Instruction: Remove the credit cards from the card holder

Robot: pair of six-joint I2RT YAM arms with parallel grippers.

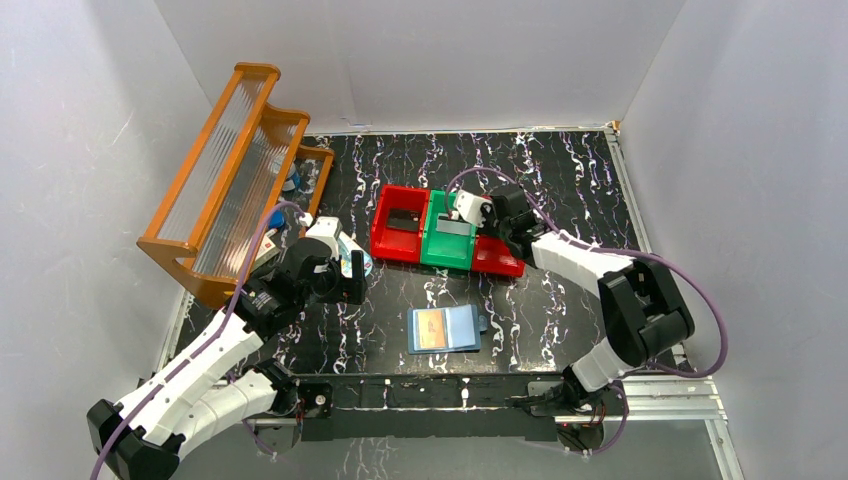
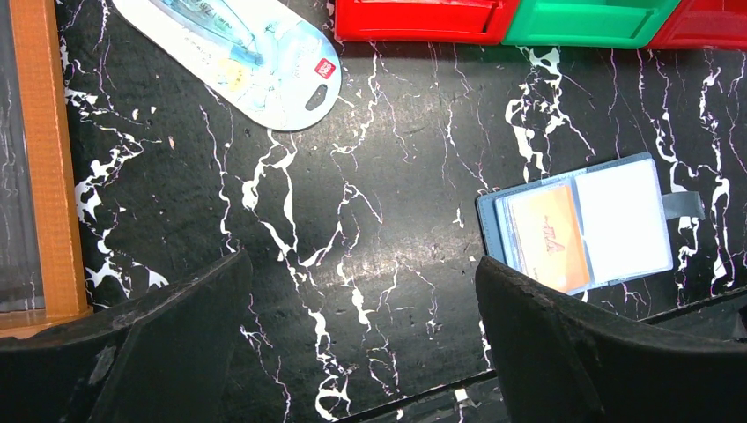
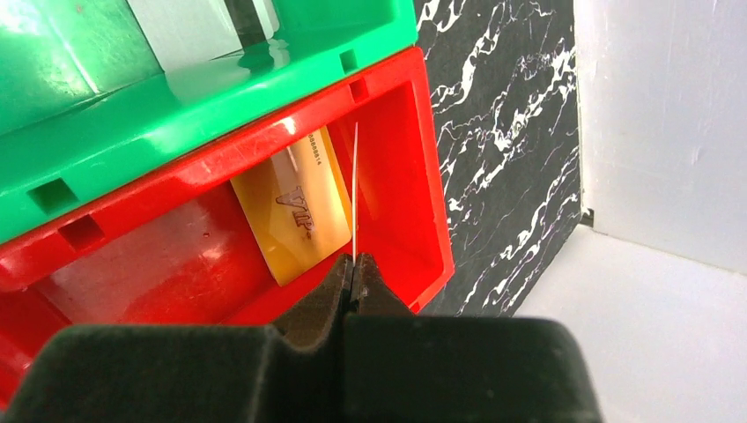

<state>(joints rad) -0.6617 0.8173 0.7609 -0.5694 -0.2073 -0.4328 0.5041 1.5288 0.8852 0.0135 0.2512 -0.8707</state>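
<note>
The blue card holder [image 1: 462, 328] lies open on the table near the front and also shows in the left wrist view [image 2: 665, 207]. A tan-orange card [image 2: 551, 238] sits in its left pocket, beside a pale panel [image 2: 621, 220]. My right gripper [image 3: 355, 264] is shut on a thin card [image 3: 355, 185], seen edge-on and held upright over the right red bin [image 3: 396, 189]. Another tan-orange card [image 3: 295, 207] lies in that bin. My left gripper [image 2: 361, 264] is open and empty above the table, left of the card holder.
A red bin [image 1: 403, 222], a green bin [image 1: 448, 232] and a second red bin [image 1: 497, 256] stand in a row mid-table. A white-and-blue oval case [image 2: 238, 53] lies by the orange rack [image 1: 225, 175] at the left. White walls enclose the table.
</note>
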